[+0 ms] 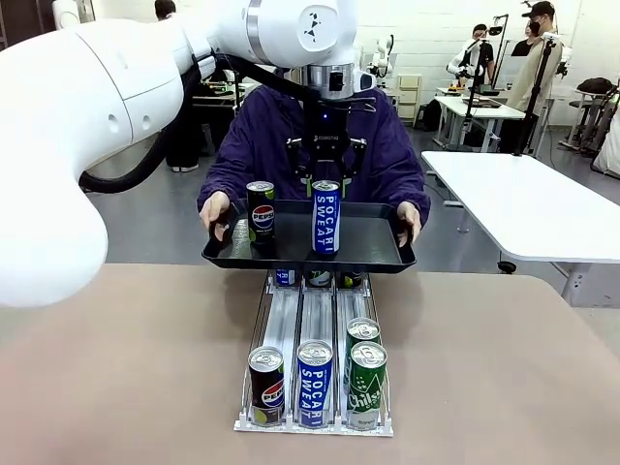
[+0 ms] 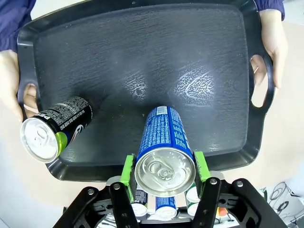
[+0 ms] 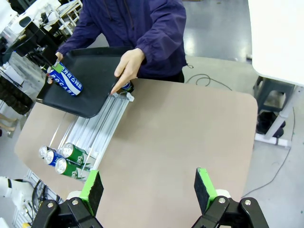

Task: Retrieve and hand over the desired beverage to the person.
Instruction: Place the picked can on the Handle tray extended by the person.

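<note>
A blue Pocari Sweat can point(image 1: 325, 219) stands upright on the black tray point(image 1: 373, 250). My left gripper point(image 1: 325, 186) comes down from above and is shut on it. In the left wrist view its green pads point(image 2: 127, 169) press both sides of the can point(image 2: 165, 161). A black Pepsi can point(image 1: 260, 208) stands to its left on the tray point(image 2: 142, 57). The person point(image 1: 262, 136) in a dark purple jacket holds the tray by both handles over the table's far edge. My right gripper point(image 3: 148, 190) hangs open high above the table, holding nothing.
A white slide rack point(image 1: 315, 320) on the brown table holds a Pepsi can point(image 1: 265, 386), a Pocari can point(image 1: 314, 383) and two green cans point(image 1: 366, 385) at its near end, with more can tops under the tray. A white table point(image 1: 523, 208) stands at the right.
</note>
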Controlling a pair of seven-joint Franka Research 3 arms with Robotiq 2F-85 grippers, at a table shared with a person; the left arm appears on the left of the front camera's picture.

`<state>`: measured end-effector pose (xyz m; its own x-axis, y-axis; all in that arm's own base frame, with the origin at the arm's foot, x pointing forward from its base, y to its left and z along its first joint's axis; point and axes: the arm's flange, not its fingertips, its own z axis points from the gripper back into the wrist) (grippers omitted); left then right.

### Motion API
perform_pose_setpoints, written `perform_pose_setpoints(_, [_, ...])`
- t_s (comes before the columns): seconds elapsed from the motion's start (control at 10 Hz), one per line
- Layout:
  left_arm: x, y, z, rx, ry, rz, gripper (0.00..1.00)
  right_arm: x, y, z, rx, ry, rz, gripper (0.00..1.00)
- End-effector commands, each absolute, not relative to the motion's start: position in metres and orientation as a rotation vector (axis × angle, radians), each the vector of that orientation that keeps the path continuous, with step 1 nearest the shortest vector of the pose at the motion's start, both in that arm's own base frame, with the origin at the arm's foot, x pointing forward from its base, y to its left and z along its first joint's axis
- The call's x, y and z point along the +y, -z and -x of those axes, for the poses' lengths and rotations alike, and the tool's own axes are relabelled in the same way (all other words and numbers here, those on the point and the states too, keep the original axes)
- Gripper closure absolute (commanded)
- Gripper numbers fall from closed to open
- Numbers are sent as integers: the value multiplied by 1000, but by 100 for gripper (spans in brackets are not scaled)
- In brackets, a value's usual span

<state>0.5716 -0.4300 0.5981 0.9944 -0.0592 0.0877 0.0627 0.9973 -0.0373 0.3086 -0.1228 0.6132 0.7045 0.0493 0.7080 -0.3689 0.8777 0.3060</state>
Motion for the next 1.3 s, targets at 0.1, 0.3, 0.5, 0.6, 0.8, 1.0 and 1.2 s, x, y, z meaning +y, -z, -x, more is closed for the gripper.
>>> perform_pose_setpoints(0.1, [-430,-591,-582,-84,61,17,42,-123,-612,-311,-765,-255,-480,0])
perform_pose_setpoints(0.3, [-428,-593,-584,-94,60,21,42,-123,-612,-311,-765,-255,-480,0])
perform_pose_setpoints(0.5, [-429,-593,-584,-91,81,29,0,-123,-612,-311,-765,-255,-480,0])
perform_pose_setpoints(0.6, [-428,-593,-584,-90,83,30,0,-123,-612,-311,-765,-255,-480,0])
perform_pose_setpoints(0.8, [-427,-594,-584,-86,88,28,0,-123,-612,-311,-765,-255,-480,0])
perform_pose_setpoints(1.0, [-427,-593,-585,-79,91,26,0,-123,-612,-311,-765,-255,-480,0])
perform_pose_setpoints(1.2, [-427,-594,-585,-76,94,25,0,-123,-612,-311,-765,-255,-480,0])
